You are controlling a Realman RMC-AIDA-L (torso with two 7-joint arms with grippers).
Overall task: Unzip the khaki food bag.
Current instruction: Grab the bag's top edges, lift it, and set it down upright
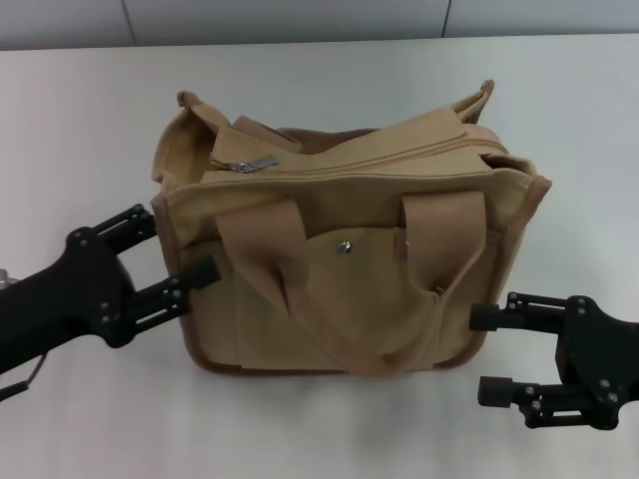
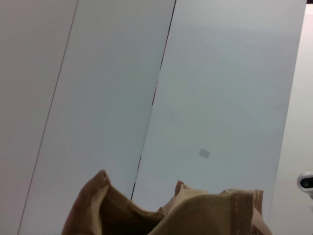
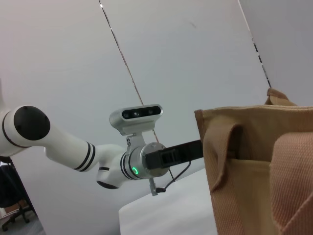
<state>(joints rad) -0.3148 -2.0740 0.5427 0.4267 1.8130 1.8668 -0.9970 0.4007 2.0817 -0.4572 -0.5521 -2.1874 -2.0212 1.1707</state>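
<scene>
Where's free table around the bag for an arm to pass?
Bare table runs behind the khaki food bag and off its far-left corner, also along the near edge between both arms. It is crowded at the bag's sides: left pincer straddles its left corner, right pincer sits by its lower right corner.

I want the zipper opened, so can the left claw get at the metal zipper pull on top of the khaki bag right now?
Probably yes: the zipper pull lies exposed on the bag's top, left end, with the open left claw just below.
</scene>
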